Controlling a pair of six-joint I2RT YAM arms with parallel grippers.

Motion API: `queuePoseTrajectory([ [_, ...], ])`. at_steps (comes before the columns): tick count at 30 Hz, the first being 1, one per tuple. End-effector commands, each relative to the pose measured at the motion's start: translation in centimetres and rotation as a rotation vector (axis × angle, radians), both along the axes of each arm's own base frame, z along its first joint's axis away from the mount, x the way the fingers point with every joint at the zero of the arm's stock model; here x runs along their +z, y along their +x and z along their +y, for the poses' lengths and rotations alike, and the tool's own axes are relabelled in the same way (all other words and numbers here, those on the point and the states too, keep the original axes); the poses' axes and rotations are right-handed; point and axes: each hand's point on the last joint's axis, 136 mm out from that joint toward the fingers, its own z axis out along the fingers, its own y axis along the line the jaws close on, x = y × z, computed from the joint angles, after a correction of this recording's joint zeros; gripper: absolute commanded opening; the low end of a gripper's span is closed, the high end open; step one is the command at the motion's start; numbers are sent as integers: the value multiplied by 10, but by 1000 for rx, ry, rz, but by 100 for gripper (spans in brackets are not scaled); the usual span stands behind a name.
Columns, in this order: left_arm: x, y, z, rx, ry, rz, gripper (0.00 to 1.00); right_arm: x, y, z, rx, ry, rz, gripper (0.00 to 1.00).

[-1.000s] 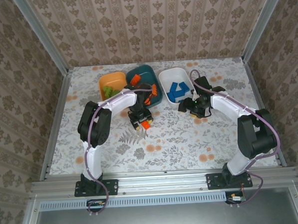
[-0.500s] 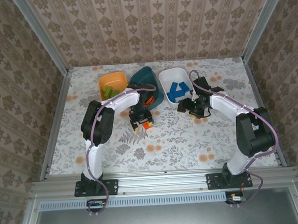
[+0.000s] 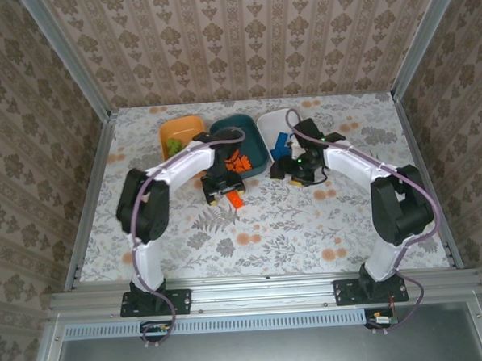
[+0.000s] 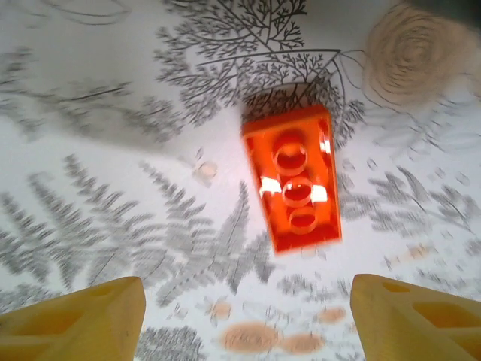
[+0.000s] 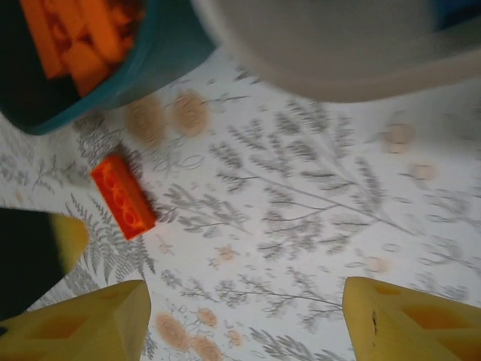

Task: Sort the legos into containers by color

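Bowls stand in a row at the far side of the table [image 3: 308, 217], each serving one colour: the orange bowl [image 3: 188, 125] holds green bricks [image 3: 174, 143], the teal bowl [image 3: 242, 124] holds orange bricks [image 5: 75, 37], and the white bowl [image 3: 270, 122] holds blue bricks [image 3: 281, 139]. One orange brick [image 4: 293, 179] lies loose on the patterned tabletop, just in front of the teal bowl's near wall and apart from it. It looks like the only piece left outside a container, and its place so close to that bowl suits its colour. The left gripper [image 4: 244, 320] hangs low over it. Its yellow fingers are spread wide with nothing between them, and the brick sits a little ahead of the tips, not between them. That reads as a pose for coming down on the brick, though I cannot tell that for sure. The right gripper [image 5: 244, 323] hovers near the front of the white bowl, fingers likewise parted and empty. Its camera looks across at the same brick, so this arm seems to be waiting aside and leaving room. The brick itself is a long, narrow block of bright, glossy orange. It lies upside down with the single row of round tubes in its hollow underside facing up and a glint of light on them. Its sides are straight and hard, which should give the fingers flat faces to close on across the narrow width. Both wrist views are somewhat blurred, so finer detail is uncertain.
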Motion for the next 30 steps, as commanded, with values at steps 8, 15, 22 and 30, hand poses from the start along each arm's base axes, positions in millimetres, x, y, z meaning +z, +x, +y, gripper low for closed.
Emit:
queuePoseTrajectory([
  [8, 76, -9, 96, 181, -225, -314, 86, -18, -23, 93, 341, -200, 53, 71],
  [15, 94, -8, 128, 221, -308, -395, 95, -39, -28, 126, 485, -403, 12, 71],
  [22, 98, -8, 138, 198, -332, -397, 99, -54, -23, 138, 490, -510, -17, 70],
  [30, 107, -9, 122, 90, -316, -416, 100, -78, -22, 133, 492, -654, -9, 70],
])
